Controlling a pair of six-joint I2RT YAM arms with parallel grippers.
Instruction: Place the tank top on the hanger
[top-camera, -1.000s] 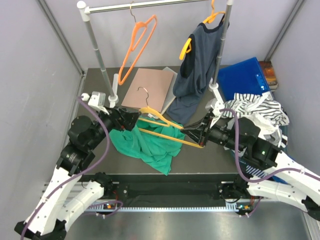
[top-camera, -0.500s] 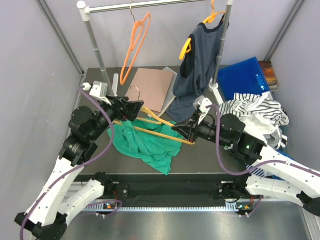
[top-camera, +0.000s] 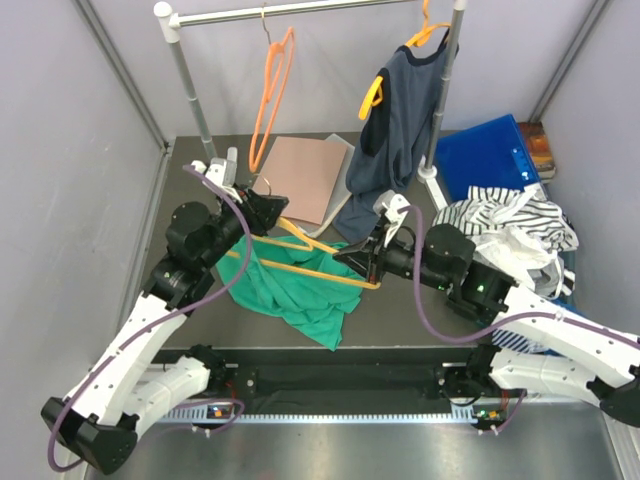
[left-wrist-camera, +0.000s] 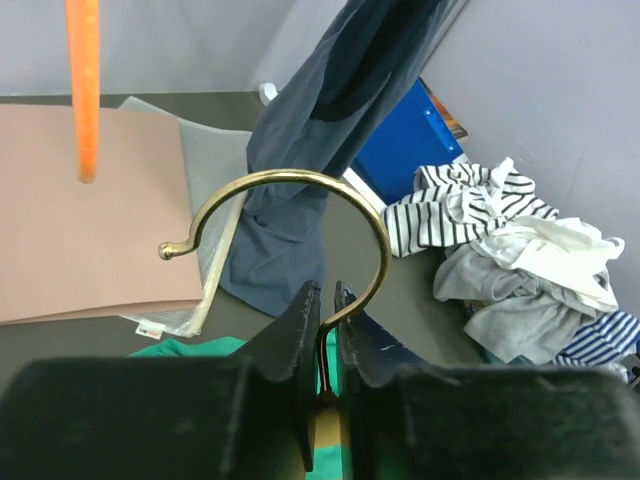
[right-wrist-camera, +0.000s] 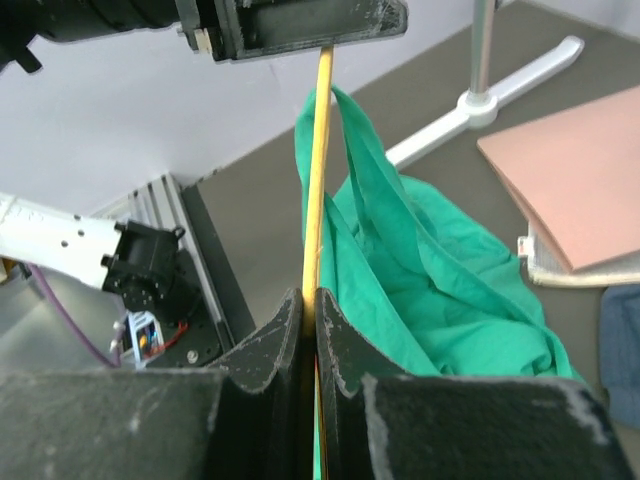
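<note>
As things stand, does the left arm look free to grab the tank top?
Probably not. The left gripper is shut on the hook of the hanger, whose bar the right gripper pinches. The tank top lies close by, but taking it means letting go.

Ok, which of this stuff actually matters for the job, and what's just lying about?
In the job:
- teal tank top
- pale yellow hanger, gripped by the left end effector at its hook and by the right end effector on its bar

Lying about:
- navy top hanging at the rack
- orange hanger
- striped garment
- blue board
- pink board
</note>
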